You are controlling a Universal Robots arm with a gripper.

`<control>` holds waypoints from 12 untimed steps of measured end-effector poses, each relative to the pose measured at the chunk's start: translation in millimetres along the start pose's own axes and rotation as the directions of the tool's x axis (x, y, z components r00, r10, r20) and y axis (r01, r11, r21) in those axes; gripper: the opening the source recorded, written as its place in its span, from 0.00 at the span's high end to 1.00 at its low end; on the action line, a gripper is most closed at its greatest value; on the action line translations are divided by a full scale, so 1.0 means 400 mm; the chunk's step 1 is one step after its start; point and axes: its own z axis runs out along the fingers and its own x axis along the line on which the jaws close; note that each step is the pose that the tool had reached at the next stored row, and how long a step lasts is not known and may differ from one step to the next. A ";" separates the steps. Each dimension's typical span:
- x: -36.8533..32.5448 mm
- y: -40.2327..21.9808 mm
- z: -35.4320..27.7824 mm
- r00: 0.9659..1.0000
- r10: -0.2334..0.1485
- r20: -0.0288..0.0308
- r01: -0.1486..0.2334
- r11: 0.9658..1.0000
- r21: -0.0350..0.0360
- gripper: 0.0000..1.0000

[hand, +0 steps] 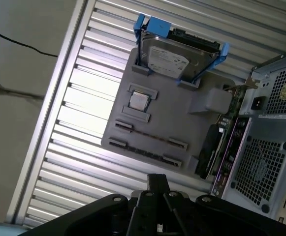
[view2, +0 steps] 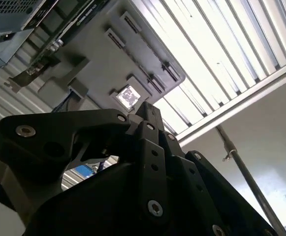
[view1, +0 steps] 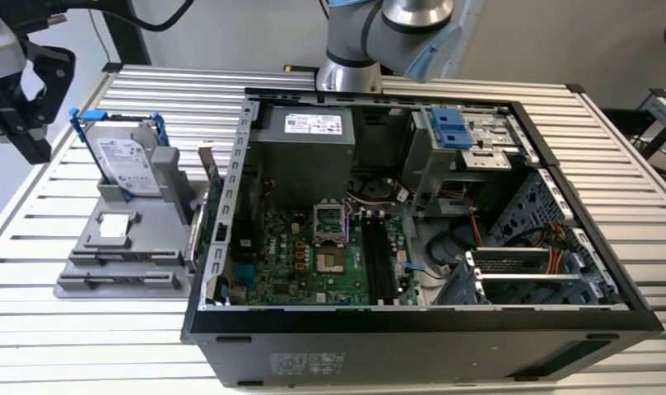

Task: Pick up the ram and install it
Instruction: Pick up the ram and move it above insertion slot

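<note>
My end effector point(hand: 157, 181) sits closest in both wrist views, its black tips point(view2: 148, 110) drawn together with nothing held between them. In the exterior view it hangs at the exterior view's left, high over the table, clear of everything on it.

Under it lies the gray holder point(hand: 167, 115) on the slatted table. In the first wrist view I see a thin dark strip running between two small clips in the holder's slot; I take that to be the ram point(hand: 150, 134), seated on edge, though it is too slender for me to be sure. It is apart from the end effector.

Just past the ram, a small square chip point(hand: 139, 101) rests in its own recess. Beyond that, the hard drive point(hand: 170, 59) stands upright in a blue frame at the holder's far end. A card point(hand: 224, 145) with a metal bracket stands on edge along the side of the holder that faces the computer case point(hand: 273, 147).

The case lies open on its side, motherboard point(view1: 300, 255) exposed, with long black memory slots point(view1: 379, 259) beside the processor socket. The arm point(view1: 360, 41) rises behind the case.
</note>
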 end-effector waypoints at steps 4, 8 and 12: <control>0.000 0.000 -0.002 1.000 -0.028 -0.001 0.028 1.000 0.000 1.00; 0.001 0.000 -0.004 0.998 -0.058 -0.003 0.058 0.998 -0.001 1.00; 0.001 0.001 -0.006 0.996 -0.087 -0.004 0.087 0.996 -0.002 1.00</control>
